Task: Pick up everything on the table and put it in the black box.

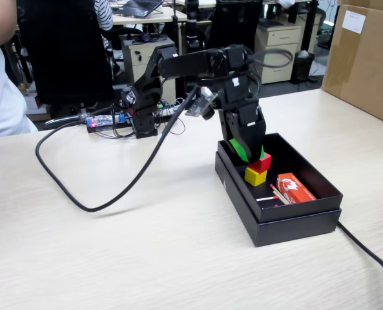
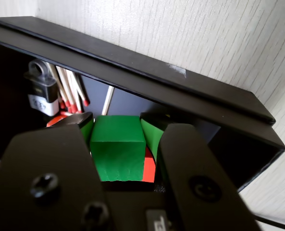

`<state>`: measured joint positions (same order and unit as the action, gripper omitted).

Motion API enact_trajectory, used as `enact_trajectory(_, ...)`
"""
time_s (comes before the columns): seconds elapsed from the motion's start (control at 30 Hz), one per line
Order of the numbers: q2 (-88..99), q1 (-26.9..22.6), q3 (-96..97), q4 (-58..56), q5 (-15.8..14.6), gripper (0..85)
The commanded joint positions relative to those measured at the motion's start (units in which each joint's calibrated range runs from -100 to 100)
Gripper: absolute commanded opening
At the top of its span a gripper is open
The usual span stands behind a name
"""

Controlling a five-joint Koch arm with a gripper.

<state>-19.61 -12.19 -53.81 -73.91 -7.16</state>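
Note:
My gripper [image 1: 250,152] reaches down inside the black box [image 1: 275,229] on the table [image 1: 113,258]. In the wrist view the gripper [image 2: 118,120] is shut on the green cube [image 2: 118,149], with its green pads [image 2: 151,134] on both sides of it. Just under the green cube is the red cube [image 2: 151,168]. The fixed view shows the red cube [image 1: 260,163] stacked on the yellow cube [image 1: 255,175] in the box, right below the jaws. There the green cube is hidden behind the gripper.
A red-and-white carton [image 1: 294,188] and thin sticks [image 1: 278,194] lie in the box's near end. A black cable [image 1: 113,194] loops over the table on the left, and another [image 1: 372,258] runs off the right. A large cardboard box [image 1: 365,58] stands far right. A person [image 1: 0,84] sits at left.

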Motion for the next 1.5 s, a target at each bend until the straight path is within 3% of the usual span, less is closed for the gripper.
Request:
enact_trajectory(0.0, 0.3, -0.7, -3.7, 0.2, -0.3, 0.9)
enact_trajectory(0.4, -8.4, -1.1, -2.7, 0.1, -0.9, 1.7)
enact_trajectory(0.43, -8.4, -1.1, -1.9, 0.1, -0.9, 12.8)
enact_trajectory(0.53, -8.2, -1.1, -0.5, 0.1, -0.8, 23.5)
enact_trajectory(0.77, -2.9, -1.0, 1.2, 0.0, -0.8, 30.2)
enact_trajectory(0.83, 1.0, -0.9, 2.2, 0.0, -0.8, 36.2)
enact_trajectory(1.07, 27.4, 0.5, 4.4, 0.1, -0.3, 37.4)
enact_trajectory(1.2, 40.4, 2.3, 10.2, 0.1, -0.1, 50.0)
enact_trajectory(1.47, 75.1, 9.3, 46.5, 12.1, 1.7, 49.6)
